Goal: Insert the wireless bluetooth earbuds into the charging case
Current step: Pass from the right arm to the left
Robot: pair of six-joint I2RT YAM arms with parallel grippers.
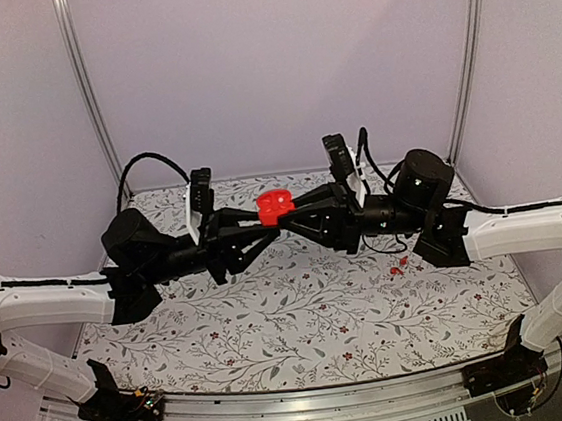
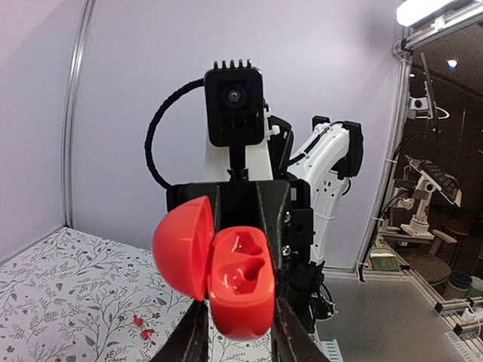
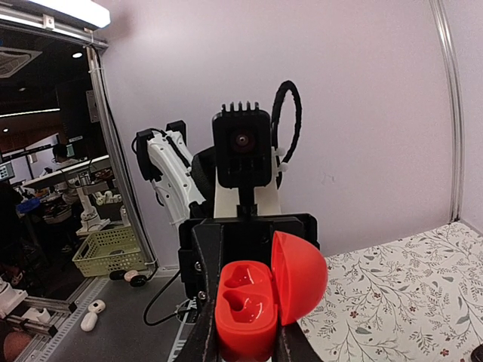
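Since both sockets of the case are bare and the buds lie below, I judge the task to be at its start: the opened case is being steadied in mid-air, and nothing has been inserted yet.

The counter (image 1: 275, 342) is walled at the back and on both sides, with upright frame posts at the far corners and a metal rail along the near edge. The left arm (image 1: 49, 300) and the right arm (image 1: 524, 225) reach inward and meet above its far middle, well clear of the walls. The left claw (image 2: 240, 339) is closing its fingers on both sides of the case's lower half. The right claw (image 3: 245, 343) is clamped on the same half from the opposite side.

The charging case (image 1: 275, 206) hangs between them, with its lid (image 2: 181, 245) swung aside. The wireless bluetooth earbuds (image 1: 398, 270) rest on the counter near the right arm's elbow, well apart from the case.

Next, I judge, one claw must release while the other keeps the case level. The right arm sits nearer the buds but has to fold back tightly. The pinch must be fine and low, as the buds are far smaller than a finger
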